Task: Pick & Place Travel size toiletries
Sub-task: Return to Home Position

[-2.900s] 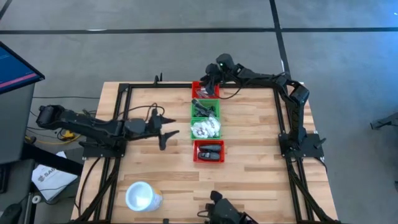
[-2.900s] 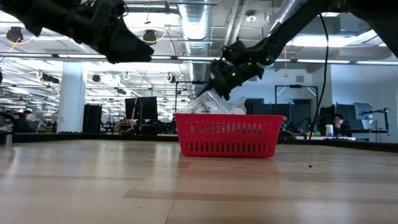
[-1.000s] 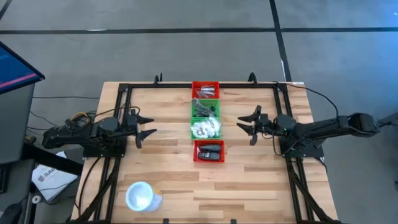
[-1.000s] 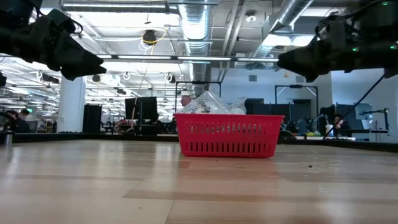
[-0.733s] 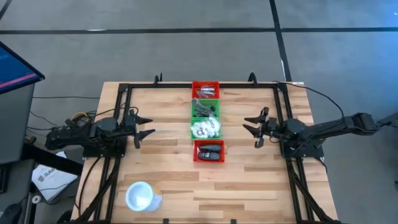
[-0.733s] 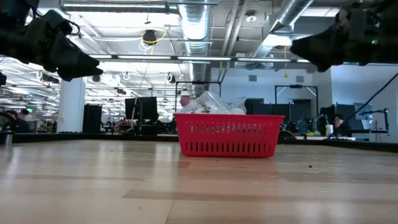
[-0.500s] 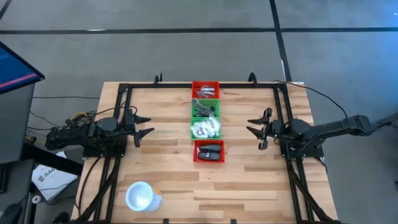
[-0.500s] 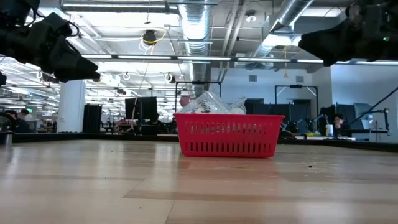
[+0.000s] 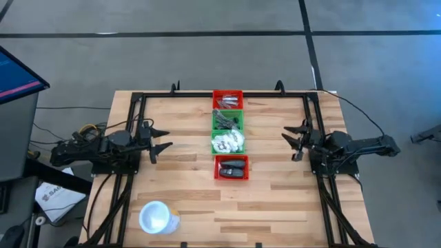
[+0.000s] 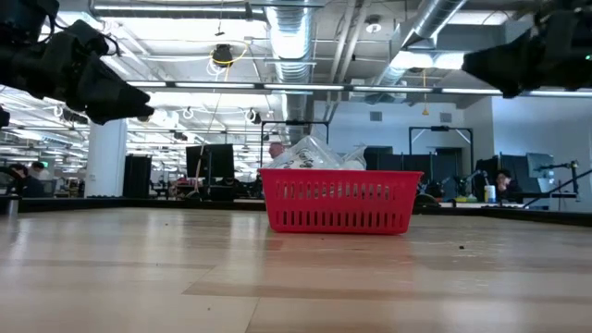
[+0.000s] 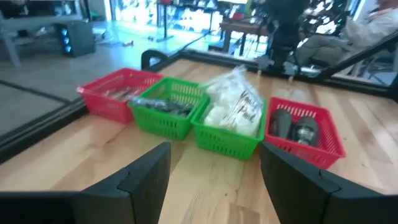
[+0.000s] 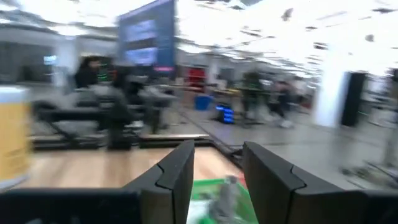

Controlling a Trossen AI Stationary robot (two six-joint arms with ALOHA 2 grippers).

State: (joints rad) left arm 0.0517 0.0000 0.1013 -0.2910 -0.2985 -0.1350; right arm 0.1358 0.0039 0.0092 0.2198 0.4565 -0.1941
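The travel size toiletries (image 9: 228, 142) all lie inside the row of four bins (image 9: 216, 168), two red and two green, with two black oblong pieces (image 11: 280, 122) in one end red bin. The left gripper (image 9: 162, 143) hangs left of that row and the right gripper (image 9: 292, 142) right of it, both partly open and empty. Little looks at risk: a low swing toward the row could clip a bin, and the single white cup (image 9: 155, 218) stands well apart from it.

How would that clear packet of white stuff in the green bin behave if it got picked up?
Probably floppy: the clear packet looks like thin crinkled film bulging above the green bin's rim. Likely light, and the film may slip when pinched. Left gripper and right gripper wait open at the sides.
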